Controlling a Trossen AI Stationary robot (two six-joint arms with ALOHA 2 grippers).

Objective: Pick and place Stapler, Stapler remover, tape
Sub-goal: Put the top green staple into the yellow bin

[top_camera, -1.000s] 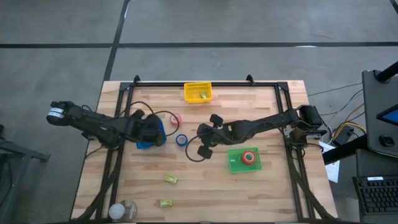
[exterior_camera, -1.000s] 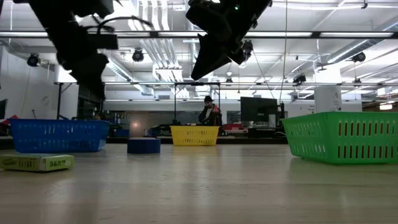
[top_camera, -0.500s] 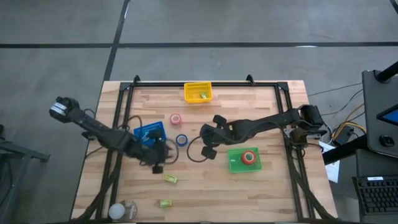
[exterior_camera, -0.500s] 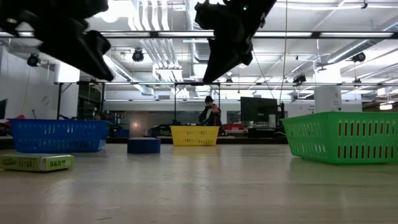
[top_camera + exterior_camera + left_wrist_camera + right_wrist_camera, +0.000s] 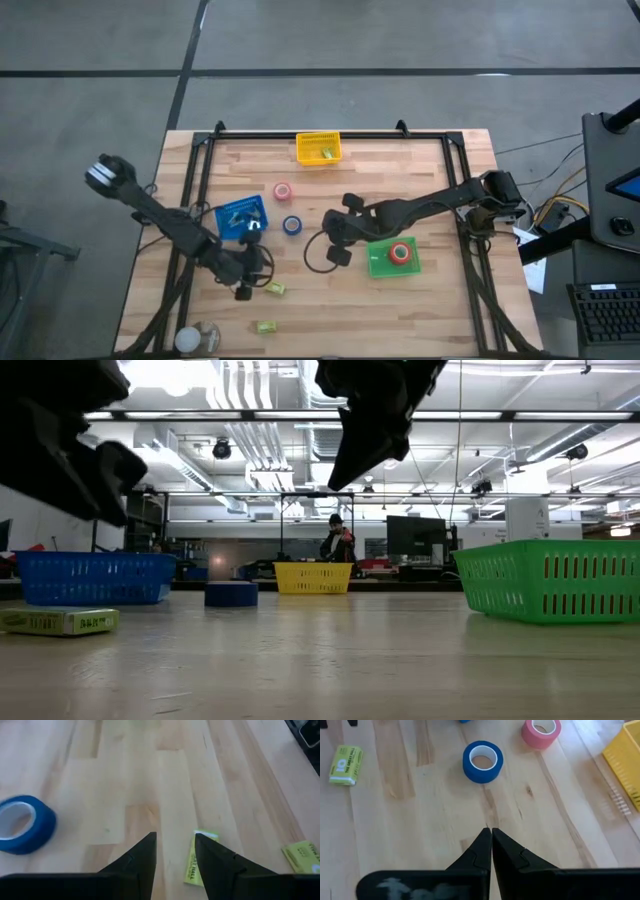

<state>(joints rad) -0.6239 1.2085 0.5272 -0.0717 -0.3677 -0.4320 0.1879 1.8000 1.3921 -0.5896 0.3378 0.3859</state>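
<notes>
My left gripper [image 5: 175,844] is open by a narrow gap and hovers low over the near-left table [image 5: 243,283], beside a small yellow-green box [image 5: 198,865] [image 5: 274,288]. A second such box [image 5: 302,855] [image 5: 265,326] lies nearer the table's front edge. My right gripper [image 5: 491,834] [image 5: 337,238] is shut and hangs above mid-table, empty. The blue tape roll [image 5: 482,761] [image 5: 292,225] and a pink roll [image 5: 541,731] [image 5: 283,190] lie flat on the wood. A red roll [image 5: 400,252] sits in the green basket [image 5: 380,264].
The blue basket [image 5: 236,214] stands left of centre and the yellow basket [image 5: 318,148] by the far edge, with a small green item inside. A clear round object [image 5: 197,339] is at the near-left corner. Bare wood lies between the baskets and along the near edge.
My left gripper has swung from over the blue basket toward the table's near edge and come down beside the yellow-green box. My right gripper has drifted slightly toward the near edge, still shut. Nothing on the table has moved.
</notes>
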